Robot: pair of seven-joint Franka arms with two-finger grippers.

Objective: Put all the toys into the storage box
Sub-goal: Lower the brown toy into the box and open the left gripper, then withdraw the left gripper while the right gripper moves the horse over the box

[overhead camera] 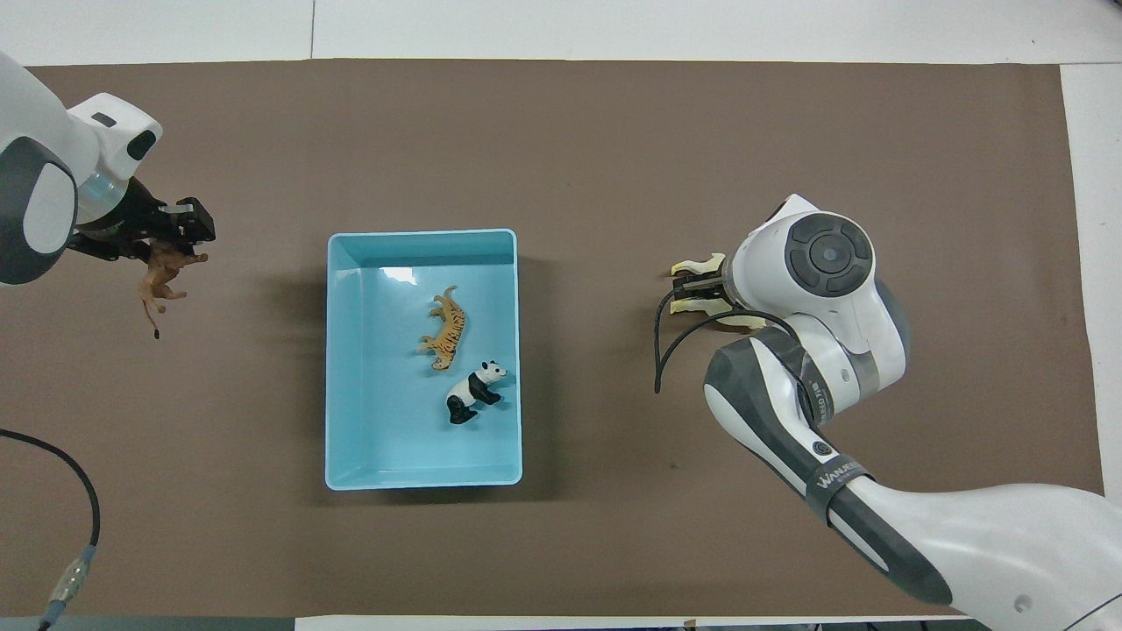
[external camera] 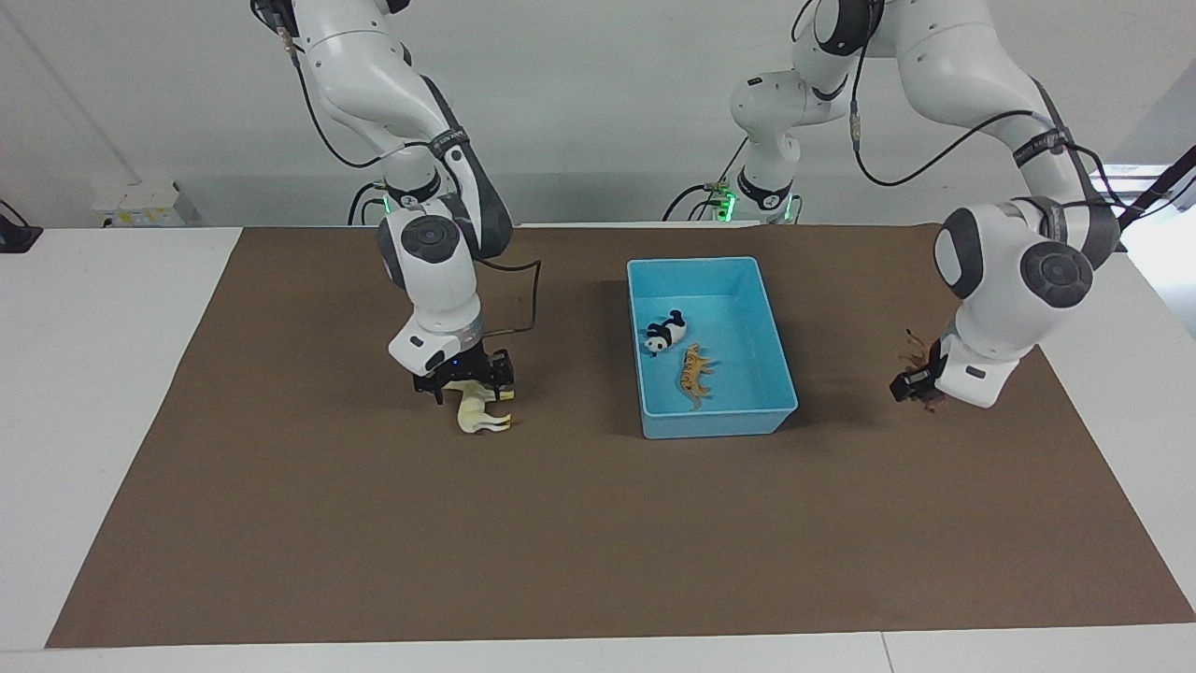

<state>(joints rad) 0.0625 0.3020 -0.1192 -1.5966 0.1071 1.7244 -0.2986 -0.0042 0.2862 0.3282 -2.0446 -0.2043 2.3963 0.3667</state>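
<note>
The left gripper (external camera: 920,385) was raised over the brown mat (external camera: 598,523) toward the left arm's end of the table, its jaws clenched on the dark brown lion (overhead camera: 162,276), which hung from them clear of the mat. The right gripper (external camera: 464,385) was down at the cream-yellow horse (external camera: 481,411), jaws spread wide and straddling its body as it lay on the mat. Between the two grippers sat the light blue storage box (external camera: 738,425), with the panda (external camera: 664,333) and the tiger (external camera: 692,373) inside it.
</note>
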